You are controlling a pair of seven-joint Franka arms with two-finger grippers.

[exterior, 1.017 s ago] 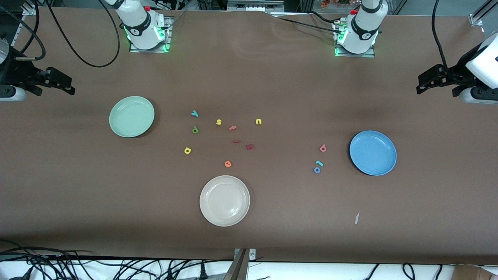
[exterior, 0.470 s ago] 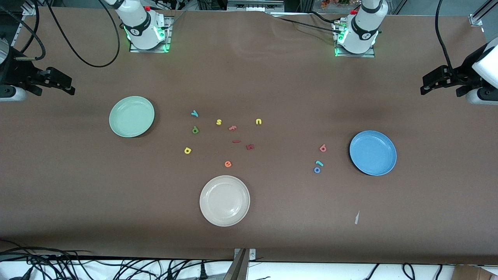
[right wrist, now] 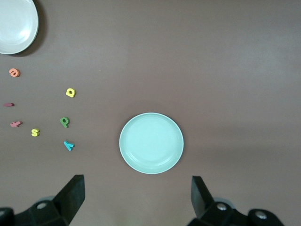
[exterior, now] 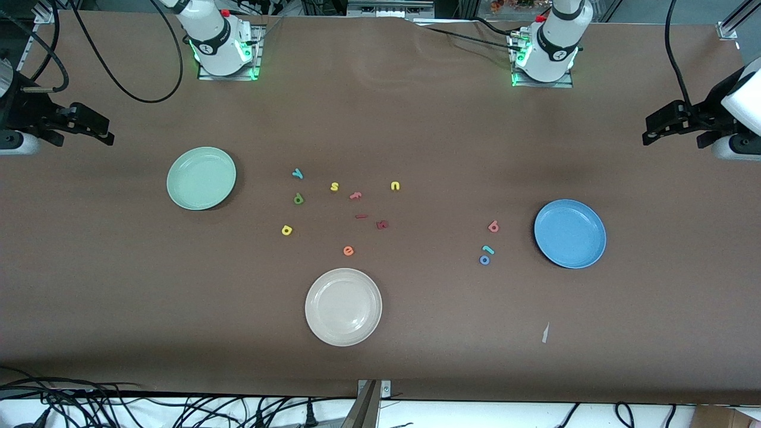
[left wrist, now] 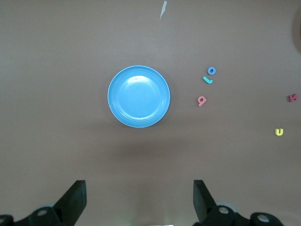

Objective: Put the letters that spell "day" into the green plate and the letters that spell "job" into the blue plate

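The pale green plate (exterior: 201, 178) lies toward the right arm's end of the table. The teal "y" (exterior: 297, 173), green "d" (exterior: 298, 199) and yellow "a" (exterior: 287, 230) lie on the table beside it. The blue plate (exterior: 569, 233) lies toward the left arm's end. Beside it lie the salmon "b" (exterior: 493, 226), teal "j" (exterior: 488, 249) and blue "o" (exterior: 484, 260). My right gripper (exterior: 102, 132) hangs open high over the table's end, with the green plate (right wrist: 151, 143) below it. My left gripper (exterior: 653, 127) hangs open likewise, over the blue plate (left wrist: 138, 96). Both hold nothing.
A cream-white plate (exterior: 343, 307) lies mid-table, nearer the front camera. Other letters lie in the middle: yellow "s" (exterior: 335, 186) and "u" (exterior: 395, 186), an orange "e" (exterior: 348, 251), a salmon piece (exterior: 355, 195) and two dark red ones (exterior: 382, 224). A paper scrap (exterior: 545, 333) lies near the blue plate.
The left gripper has drifted a little toward its own end of the table. The right arm, plates and letters have not moved.
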